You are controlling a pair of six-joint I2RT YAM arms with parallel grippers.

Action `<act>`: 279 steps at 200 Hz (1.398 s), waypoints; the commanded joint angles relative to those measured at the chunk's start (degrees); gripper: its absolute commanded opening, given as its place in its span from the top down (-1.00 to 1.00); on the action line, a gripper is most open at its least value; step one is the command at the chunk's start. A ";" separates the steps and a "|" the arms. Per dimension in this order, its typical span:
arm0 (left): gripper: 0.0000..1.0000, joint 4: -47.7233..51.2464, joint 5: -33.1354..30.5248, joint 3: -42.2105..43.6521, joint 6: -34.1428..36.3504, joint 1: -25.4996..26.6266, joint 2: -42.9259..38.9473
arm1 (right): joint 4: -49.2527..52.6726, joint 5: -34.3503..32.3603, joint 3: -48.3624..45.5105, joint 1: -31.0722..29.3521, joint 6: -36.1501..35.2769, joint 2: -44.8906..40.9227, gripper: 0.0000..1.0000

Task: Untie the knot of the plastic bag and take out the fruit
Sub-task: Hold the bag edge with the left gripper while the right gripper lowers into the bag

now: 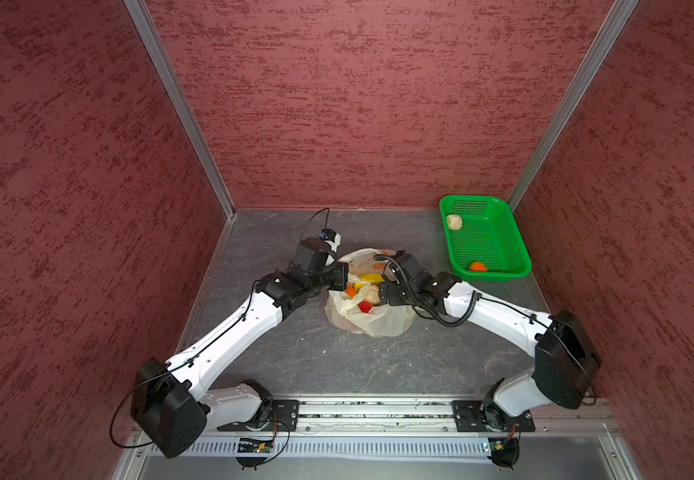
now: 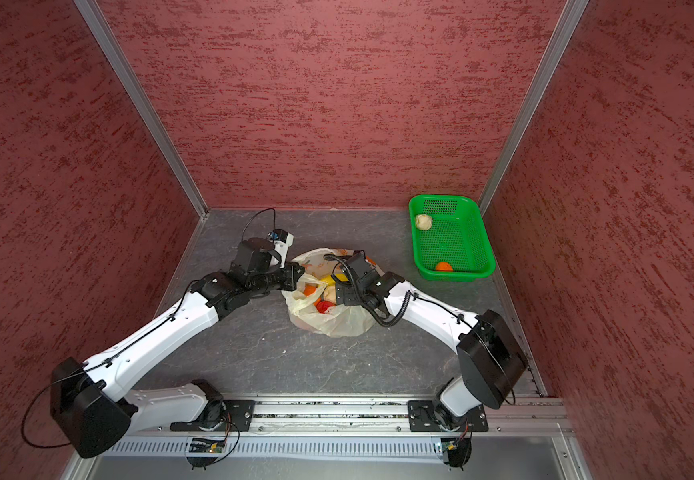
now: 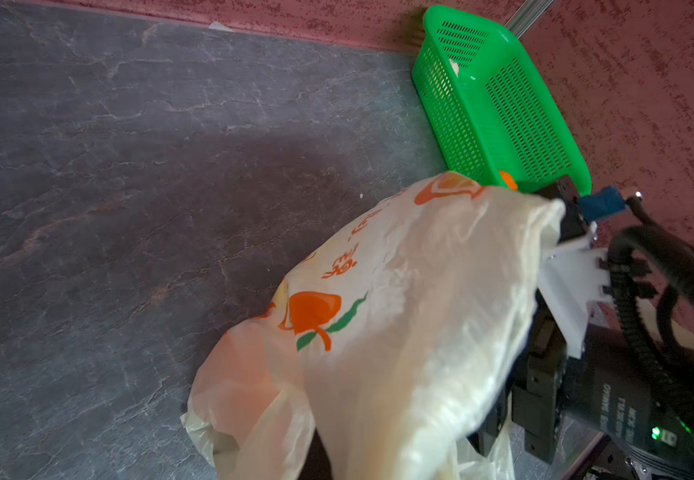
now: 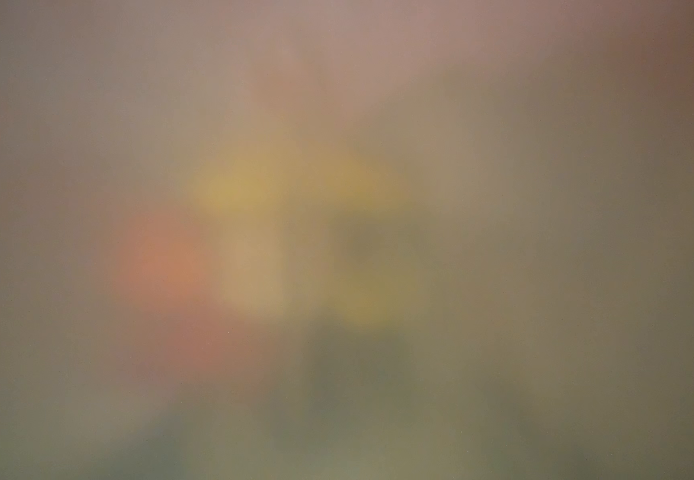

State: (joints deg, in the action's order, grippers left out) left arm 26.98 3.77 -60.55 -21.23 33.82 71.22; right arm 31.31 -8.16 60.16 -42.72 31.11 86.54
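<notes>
The thin translucent pale-yellow plastic bag [image 1: 378,324] with orange printed marks is sitting at the centre of both top views on the grey slate-look worktop [image 1: 316,353]. Its mouth is gaping upward and no knot is showing, so I judge the untying done and the emptying under way. The left arm [image 1: 233,332] is reaching in from the lower left. The left jaws are clenched at the bag's left rim, apparently pinching the film. That would explain the raised wall filling the lower centre of the left wrist view, and I take it to be holding the mouth wide for the other arm. The right arm [image 1: 499,311] is coming in from the right, its wrist dipping over the opening. The right jaws are hiding beneath it, and the right wrist view is giving only yellow and orange-red smears, so I cannot tell whether they are released or grasping. The fruit is lying in the mouth just left of that wrist: a yellow banana [image 1: 368,277], a cream lumpy piece [image 1: 372,295], an orange piece [image 1: 350,291] and a red piece [image 1: 365,306]. At the right, the green mesh plastic basket [image 1: 499,274] is already holding a cream lump [image 1: 454,221] and an orange ball [image 1: 478,266]
</notes>
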 commanded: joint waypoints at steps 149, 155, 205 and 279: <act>1.00 1.31 -2.02 4.68 0.02 11.02 -4.61 | 10.09 1.71 6.45 -10.30 10.30 0.86 -0.97; 1.00 1.23 -2.41 4.93 0.15 11.52 -4.76 | 9.62 1.07 7.22 -9.75 11.13 2.24 -0.97; 1.00 3.54 -7.53 6.75 3.54 16.60 -5.88 | 0.75 -6.33 11.50 -2.13 14.15 9.03 -0.97; 1.00 5.22 -17.13 9.40 3.31 21.73 -4.36 | -6.81 -4.70 7.34 8.21 9.37 5.96 -0.97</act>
State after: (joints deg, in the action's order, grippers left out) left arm 30.04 -9.26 -50.61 -18.15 55.00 66.19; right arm 27.33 -14.83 67.53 -35.31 42.68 92.79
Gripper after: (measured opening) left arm 0.043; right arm 0.984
